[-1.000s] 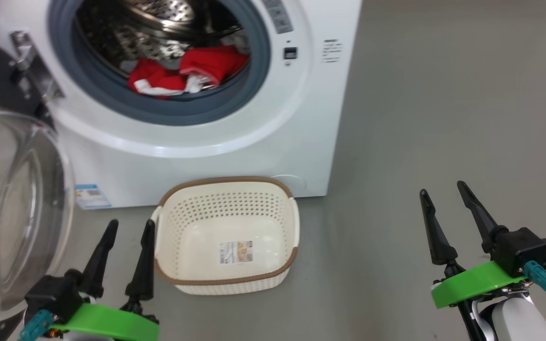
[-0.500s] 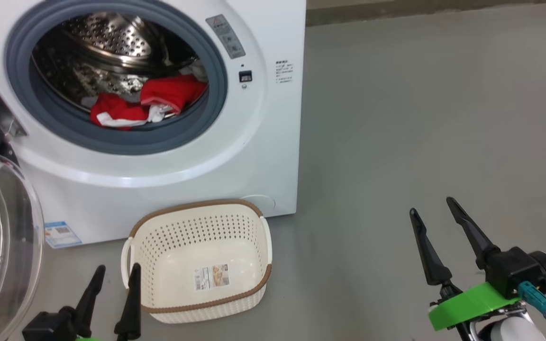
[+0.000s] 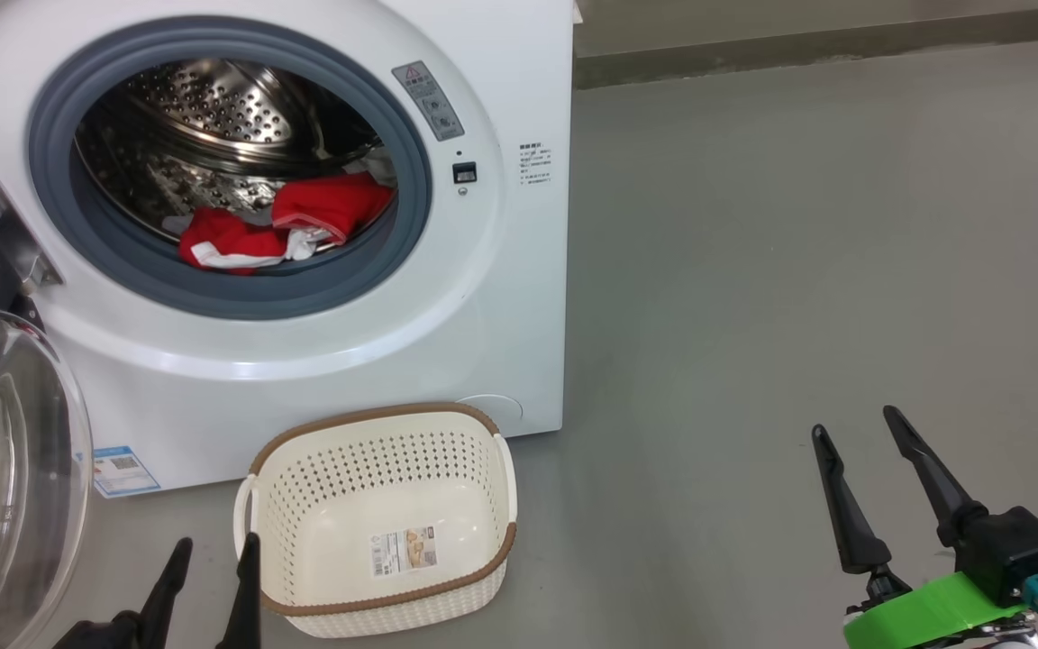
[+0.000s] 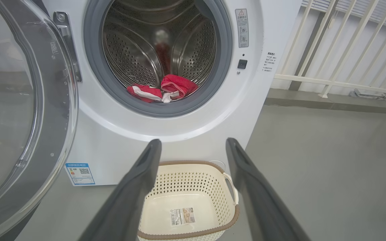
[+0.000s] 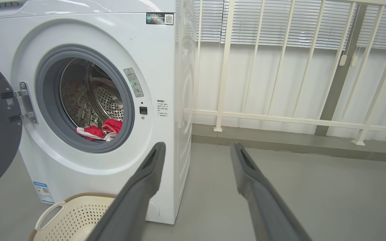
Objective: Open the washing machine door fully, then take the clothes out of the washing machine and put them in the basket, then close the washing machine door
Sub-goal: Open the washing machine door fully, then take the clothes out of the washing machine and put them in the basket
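Note:
The white washing machine [image 3: 501, 297] stands with its round door [image 3: 5, 469] swung wide open to the left, glass bowl window showing. Red clothes [image 3: 289, 225] with white trim lie at the front of the steel drum, also seen as red clothes [image 4: 163, 92] and clothes [image 5: 101, 130]. The cream basket [image 3: 375, 446] with a brown rim sits on the floor before the machine, holding just its paper label. My left gripper [image 3: 213, 554] is open, low at the basket's left edge. My right gripper [image 3: 861, 433] is open over bare floor, far right of the basket.
Grey floor [image 3: 798, 252] spreads to the right of the machine. A white railing [image 5: 297, 113] with blinds behind it runs along the back wall on a low kerb. The open door [image 4: 15, 110] takes up the space left of the machine.
The head camera has lifted and turned, so the machine and basket sit lower and more to the left in the picture. Both grippers show lower in the view, still open. The clothes have not moved.

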You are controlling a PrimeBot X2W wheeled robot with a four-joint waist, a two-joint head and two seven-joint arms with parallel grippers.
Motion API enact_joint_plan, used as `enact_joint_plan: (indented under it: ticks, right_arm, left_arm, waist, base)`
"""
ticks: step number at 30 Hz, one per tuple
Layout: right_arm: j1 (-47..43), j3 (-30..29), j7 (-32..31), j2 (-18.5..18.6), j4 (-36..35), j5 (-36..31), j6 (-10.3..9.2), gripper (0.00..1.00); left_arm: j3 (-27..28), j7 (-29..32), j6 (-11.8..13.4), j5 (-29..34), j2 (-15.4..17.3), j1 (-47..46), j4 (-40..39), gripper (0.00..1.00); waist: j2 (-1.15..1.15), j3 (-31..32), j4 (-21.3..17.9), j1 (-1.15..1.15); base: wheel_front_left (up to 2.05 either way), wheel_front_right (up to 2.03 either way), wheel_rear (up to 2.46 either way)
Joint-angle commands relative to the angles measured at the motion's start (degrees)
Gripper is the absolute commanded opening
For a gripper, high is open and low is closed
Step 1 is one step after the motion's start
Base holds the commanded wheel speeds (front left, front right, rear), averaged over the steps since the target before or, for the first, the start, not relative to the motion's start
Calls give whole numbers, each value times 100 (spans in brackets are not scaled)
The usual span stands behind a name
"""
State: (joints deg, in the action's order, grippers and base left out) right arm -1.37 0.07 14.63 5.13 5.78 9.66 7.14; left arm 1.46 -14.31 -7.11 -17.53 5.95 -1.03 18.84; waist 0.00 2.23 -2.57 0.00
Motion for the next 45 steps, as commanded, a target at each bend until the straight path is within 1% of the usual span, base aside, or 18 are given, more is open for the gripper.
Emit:
enact_joint_plan:
  ticks: [1, 9, 13, 17, 23, 25, 29, 32, 41, 45]
  right_arm:
    - [72, 70, 37, 69, -183, 37, 35, 100]
    - [42, 39, 37, 53, -211, 16, 35, 100]
    - [31, 34, 37, 52, -199, 11, 35, 100]
    - [31, 43, 37, 48, -172, 10, 35, 100]
    - [56, 51, 37, 42, -146, -1, 35, 100]
    - [61, 51, 37, 41, -142, 2, 35, 100]
    - [75, 59, 37, 35, -116, 18, 35, 100]
    - [86, 88, 37, 24, -96, 19, 35, 100]
    - [126, 203, 37, 64, -44, 50, 35, 100]
    - [129, 234, 37, 101, -30, 105, 35, 100]
  left_arm:
    - [233, -68, -31, 57, 58, -74, -136, 100]
    - [384, -69, -19, 127, -3, -62, -117, 100]
    - [448, -69, -14, 68, -59, -70, -147, 100]
    - [502, -69, -23, -64, -108, -59, -306, 100]
    - [479, -69, -31, -13, -103, -23, -440, 100]
    - [503, -69, -4, 36, -95, -26, -427, 100]
    - [559, -69, 168, 199, -115, -42, -350, 100]
    - [567, -69, 219, 238, -136, -75, -332, 100]
    - [568, -69, 214, 191, -181, -138, -342, 100]
    - [539, -69, 116, 102, -200, -124, -581, 100]
  waist:
    - [0, 11, 1, 0]
    - [0, 30, 10, 0]
    - [0, 24, 30, 0]
    - [0, 15, 39, 0]
    - [0, -2, 55, 0]
    - [0, -3, 54, 0]
    - [0, 8, 53, 0]
    - [0, 21, 50, 0]
    - [0, -12, 78, 0]
    - [0, -28, 101, 0]
  base:
    - [0, 0, 0]
    - [0, 0, 0]
    - [0, 0, 0]
    - [0, 0, 0]
    - [0, 0, 0]
    - [0, 0, 0]
    - [17, -31, 14]
    - [69, -74, 4]
    - [153, -153, 0]
    - [199, -199, -1]
